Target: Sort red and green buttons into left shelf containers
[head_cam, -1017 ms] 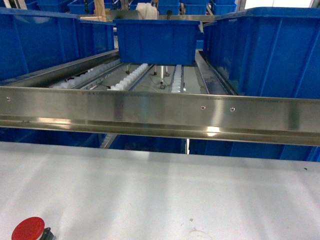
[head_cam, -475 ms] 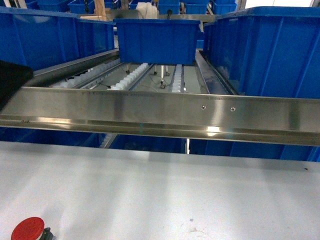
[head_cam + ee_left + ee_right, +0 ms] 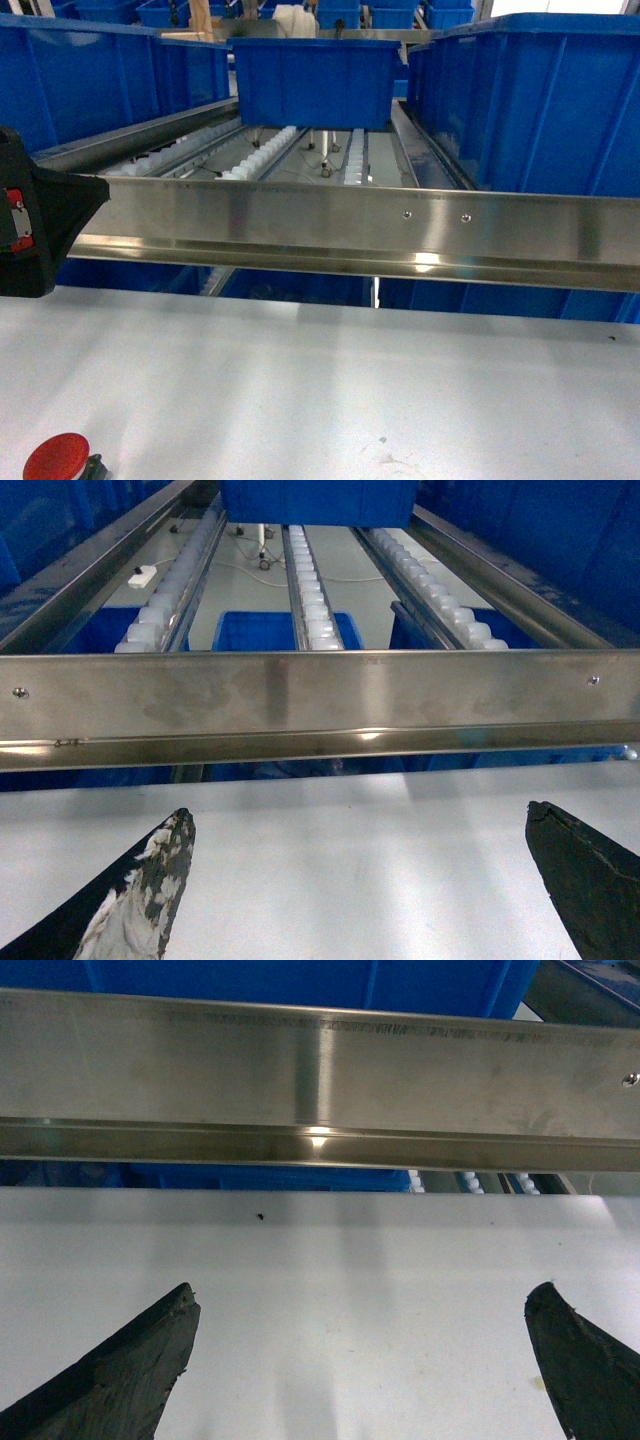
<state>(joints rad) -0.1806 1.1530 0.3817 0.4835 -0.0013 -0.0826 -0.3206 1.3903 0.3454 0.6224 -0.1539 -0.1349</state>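
Button: since only its round domed red cap [image 3: 56, 457] on a short dark body shows, at the bottom-left corner of my head view on the white bench [image 3: 330, 390], I judge it light, rigid and hard plastic, unlikely to break under a firm pinch.
Slip: the glossy dome looks slippery to me, so I would not squeeze across the cap.
Hold: I would take it by the dark body under the cap, or low across the cap's rim, with the fingers coming down either side.
Green button: I see none in any view.
Left tool: its two dark fingers [image 3: 135, 900] stand wide apart over bare bench, the near one with worn pale padding; the left tool [image 3: 365, 880] holds nothing and touches nothing I can see.
Left arm: a black housing with small red marks [image 3: 35, 215] shows at the left edge of the head view, in front of the steel rail [image 3: 400, 225].
Right tool: the right tool [image 3: 365, 1360] is likewise spread wide, empty, over plain bench facing the rail.
Bins: the large deep bright-blue plastic bins [image 3: 85, 75] sit behind the rail on the left, well apart from the button, beside white roller tracks [image 3: 270, 150].
Gap: neither wrist view shows the button, so I judge neither tool is lined up on it.
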